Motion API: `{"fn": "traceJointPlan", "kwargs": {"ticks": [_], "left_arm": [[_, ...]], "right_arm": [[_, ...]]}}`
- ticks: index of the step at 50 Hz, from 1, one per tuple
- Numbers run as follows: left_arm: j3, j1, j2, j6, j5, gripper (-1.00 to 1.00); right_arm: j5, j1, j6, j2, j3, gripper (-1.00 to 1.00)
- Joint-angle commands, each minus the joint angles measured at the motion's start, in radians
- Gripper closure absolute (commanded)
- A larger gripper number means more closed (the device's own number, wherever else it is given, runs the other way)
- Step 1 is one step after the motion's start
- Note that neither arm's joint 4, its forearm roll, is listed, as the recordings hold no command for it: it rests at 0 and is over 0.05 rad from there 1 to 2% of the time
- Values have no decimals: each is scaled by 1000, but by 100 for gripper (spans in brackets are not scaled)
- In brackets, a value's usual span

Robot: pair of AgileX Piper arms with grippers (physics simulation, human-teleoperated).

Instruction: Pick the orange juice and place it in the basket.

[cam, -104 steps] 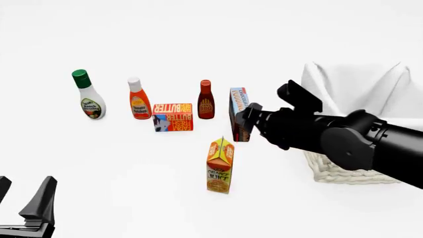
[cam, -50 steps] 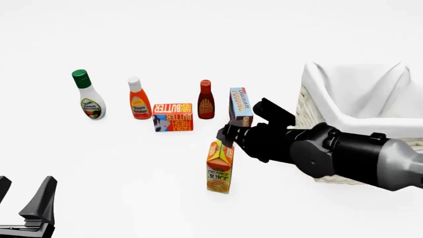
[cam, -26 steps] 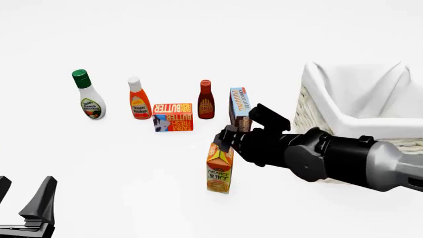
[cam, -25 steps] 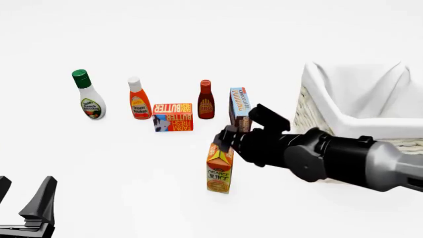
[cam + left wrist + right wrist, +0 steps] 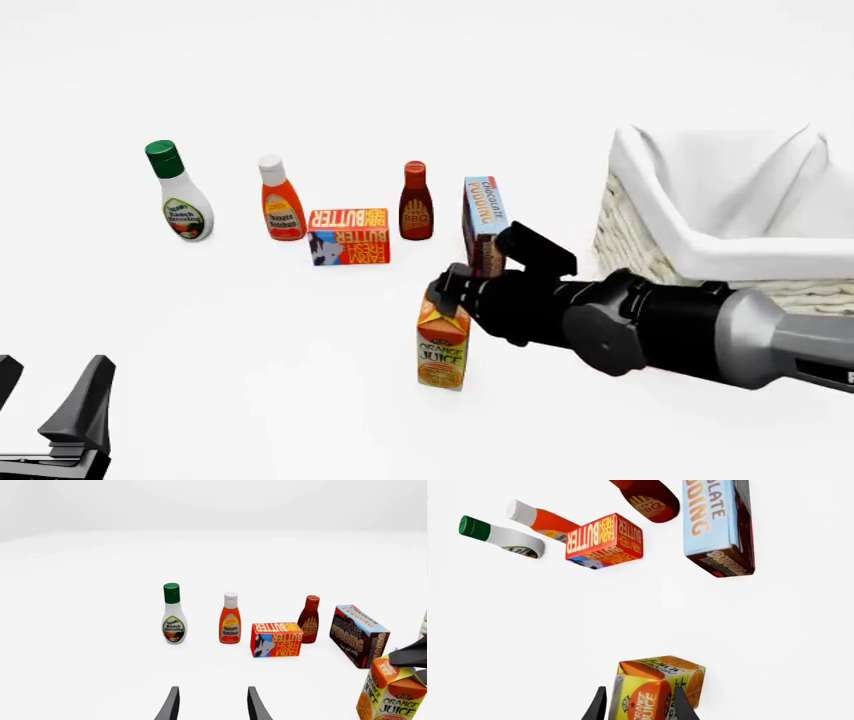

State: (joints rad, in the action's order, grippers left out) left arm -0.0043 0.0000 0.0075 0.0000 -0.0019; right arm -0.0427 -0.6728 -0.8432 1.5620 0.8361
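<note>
- Nearest, the left gripper sits low at the front-left corner of the front view, its two dark fingers spread apart with nothing between them, well apart from every grocery.
- Next comes the orange juice, a small orange and yellow gable-top carton standing upright on the white table, in front of the row of groceries.
- Right at the carton's peaked top is the right gripper; its black fingers are parted, one on each side of the gable, and I cannot tell whether they touch it.
- Just behind the carton stands a blue and brown chocolate pudding box, upright.
- Further left in the same row lie a flat orange-red butter box, a dark red sauce bottle, an orange ketchup bottle with a white cap, and a white ranch bottle with a green cap.
- Off to the right, the large cream wicker basket with a white cloth liner stands apart from the carton.
</note>
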Motion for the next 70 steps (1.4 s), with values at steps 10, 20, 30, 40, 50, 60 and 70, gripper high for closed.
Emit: {"fn": "traceJointPlan", "kwargs": {"ticks": [10, 20, 30, 40, 50, 60, 70], "left_arm": [[0, 0, 0, 0, 0, -100], [0, 0, 0, 0, 0, -100], [0, 0, 0, 0, 0, -100], [0, 0, 0, 0, 0, -100], [0, 0, 0, 0, 0, -100], [0, 0, 0, 0, 0, -100], [0, 0, 0, 0, 0, -100]], "right_arm": [[38, -18, -21, 39, -16, -100], [57, -21, -29, 58, -23, -100], [78, -24, -38, 72, -41, -100], [69, -27, -16, 69, -38, 100], [69, -27, -10, 45, -39, 100], [65, -27, 2, 3, -34, 100], [38, -17, 37, -56, -8, 100]]}}
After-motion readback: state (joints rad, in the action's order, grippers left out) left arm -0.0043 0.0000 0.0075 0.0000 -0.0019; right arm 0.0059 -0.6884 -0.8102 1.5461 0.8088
